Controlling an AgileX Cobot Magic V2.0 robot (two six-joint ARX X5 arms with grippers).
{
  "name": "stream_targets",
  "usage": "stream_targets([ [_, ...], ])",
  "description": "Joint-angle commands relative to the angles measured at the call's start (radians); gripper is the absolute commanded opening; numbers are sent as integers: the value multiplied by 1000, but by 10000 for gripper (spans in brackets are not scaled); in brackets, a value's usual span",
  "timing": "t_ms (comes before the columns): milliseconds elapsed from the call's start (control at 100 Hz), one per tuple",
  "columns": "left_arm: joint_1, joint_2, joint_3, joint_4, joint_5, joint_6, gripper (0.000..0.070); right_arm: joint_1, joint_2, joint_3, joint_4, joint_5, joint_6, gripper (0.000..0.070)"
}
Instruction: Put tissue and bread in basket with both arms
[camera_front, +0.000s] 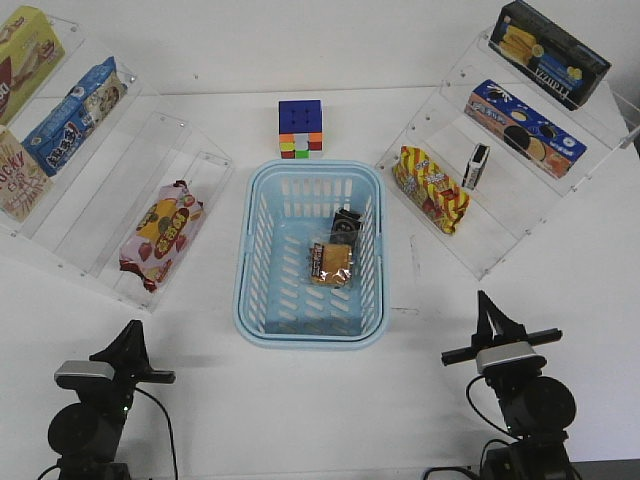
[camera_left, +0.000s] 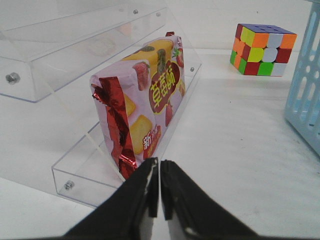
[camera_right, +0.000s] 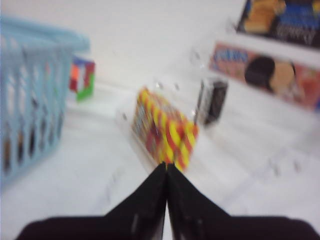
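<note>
Blue basket (camera_front: 310, 330) w/ bread (camera_front: 332, 264) + tissue (camera_front: 347, 225) inside

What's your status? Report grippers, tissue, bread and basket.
Left gripper shut, empty; right gripper shut, empty. Bread and tissue both inside basket. Nothing in the way.

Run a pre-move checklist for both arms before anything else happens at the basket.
1. Bread inside the basket: ok.
2. Tissue inside the basket, just behind the bread: ok.
3. Left gripper shut with nothing between its fingers: ok.
4. Right gripper shut and holding nothing: ok, though that view is blurred.
5. Both arms back near the table's front edge, apart from the basket: ok.
6. Small black pack standing on the right shelf, whether it is another tissue: cannot tell.
</note>
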Motion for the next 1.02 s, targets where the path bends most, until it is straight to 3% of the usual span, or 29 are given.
stream_targets([
  [0, -1, -1, -20, 14, -3, -1, 1, -12, -70, -45, -14, 13, -9, 0],
  [170, -1, -1, -20, 16, -3, -1, 1, -35, -155, -76, -183, 39, 44, 0],
  [1010, -1, -1, -20, 16, -3, -1, 1, -38, -151, -76, -150, 43, 72, 0],
])
